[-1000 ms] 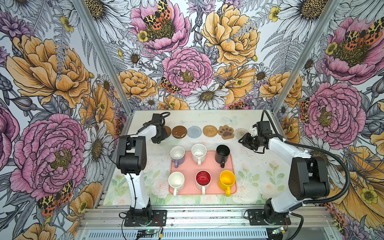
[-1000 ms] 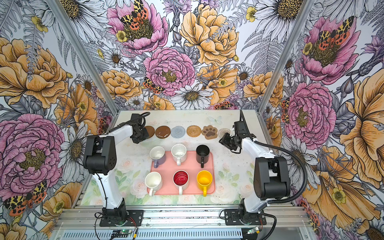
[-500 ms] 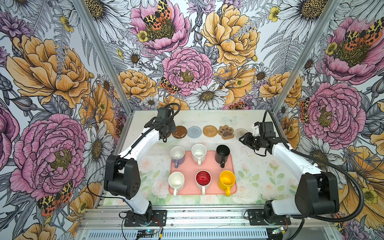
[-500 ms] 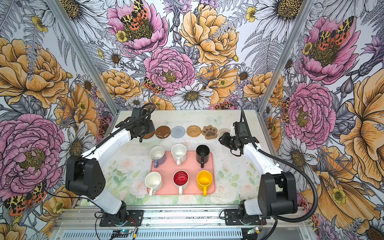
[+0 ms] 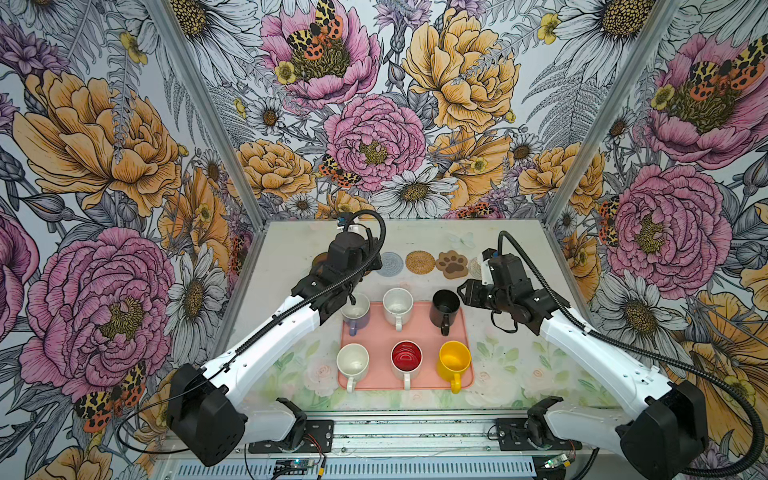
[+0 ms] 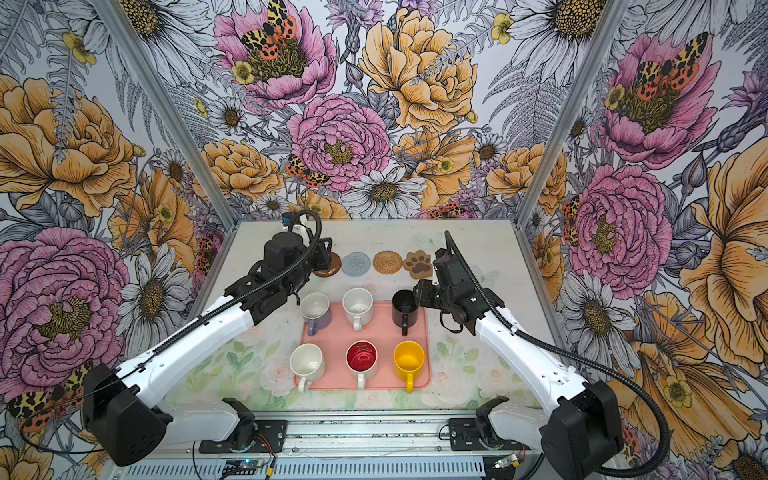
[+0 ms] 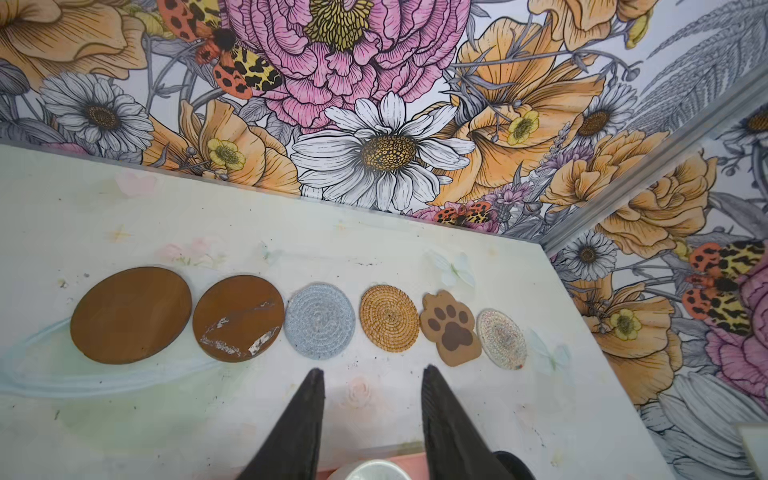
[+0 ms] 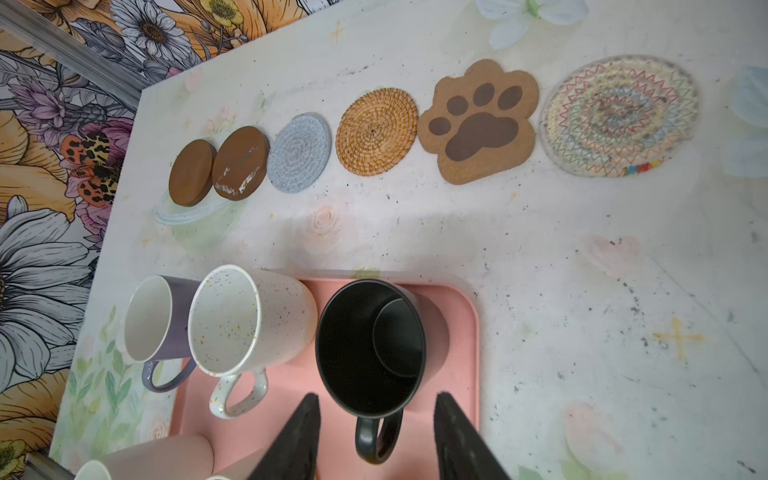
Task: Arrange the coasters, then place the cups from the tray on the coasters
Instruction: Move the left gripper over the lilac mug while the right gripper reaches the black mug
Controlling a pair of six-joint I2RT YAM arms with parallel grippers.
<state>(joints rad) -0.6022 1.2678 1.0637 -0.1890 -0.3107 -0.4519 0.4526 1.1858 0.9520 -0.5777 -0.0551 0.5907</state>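
Currently: tray (image 5: 420, 330), stiff, lies just below right gripper (image 8: 377, 397), jaws apart, empty. Six cups (image 5: 455, 357) on it: rigid, glazed, probably slippery and breakable. The black mug (image 8: 370, 345) handle, nearest those jaws, suits gripping. Six coasters (image 7: 389, 319), light, flat, rowed ahead of left gripper (image 7: 372, 368), likewise apart, empty.

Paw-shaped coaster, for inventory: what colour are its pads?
Dark brown, on the tan paw-shaped coaster; clearest in the right wrist view.

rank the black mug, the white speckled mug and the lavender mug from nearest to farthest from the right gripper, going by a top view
From the right gripper, in a top view:
1. Black mug: right end of the far row on the salmon-pink tray, just beside the jaws.
2. White speckled mug: middle of that row.
3. Lavender mug: left end.
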